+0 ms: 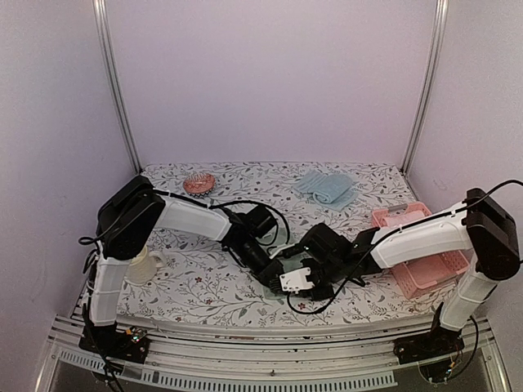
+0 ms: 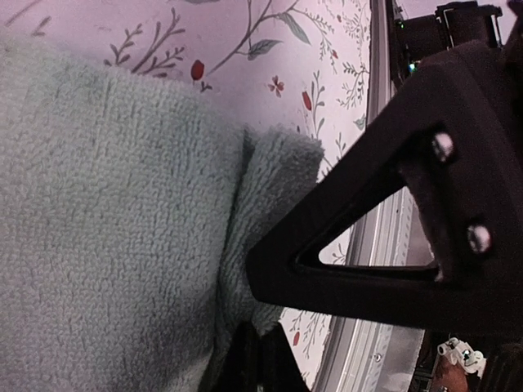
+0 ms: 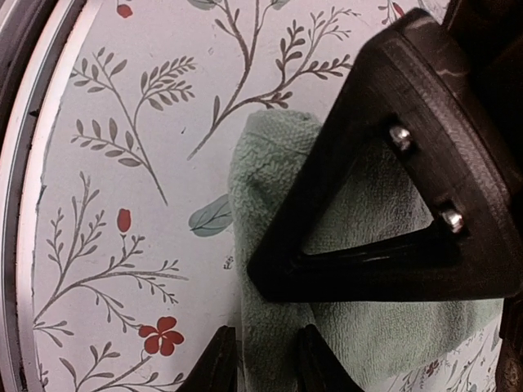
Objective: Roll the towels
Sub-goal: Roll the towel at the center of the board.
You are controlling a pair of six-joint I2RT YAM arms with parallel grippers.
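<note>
Pale sage-green terry towel point(image 2: 106, 245), dense looped pile, bunched at the near middle of the tabletop point(image 1: 204, 286), one edge doubled into a thick fold. The left pincer point(image 2: 249, 314), with black triangular fingers, is closed tight beside that fold. The right pincer point(image 3: 239, 314) has its jaws part-way apart astride the same fold; whether they press it cannot be told. The light blue ribbed towel point(image 1: 327, 188) lies loosely folded at the far right, well apart. The tabletop cover is white with grey sprigs and red flowers.

A pink slatted plastic basket point(image 1: 400, 214) sits at the right edge, a cream mug point(image 1: 145, 265) at the left, and a round coppery object point(image 1: 198, 183) at the back. Pale lilac walls point(image 1: 270, 73) enclose three sides. A metal rail point(image 1: 270, 359) bounds the near edge, near the sage towel.
</note>
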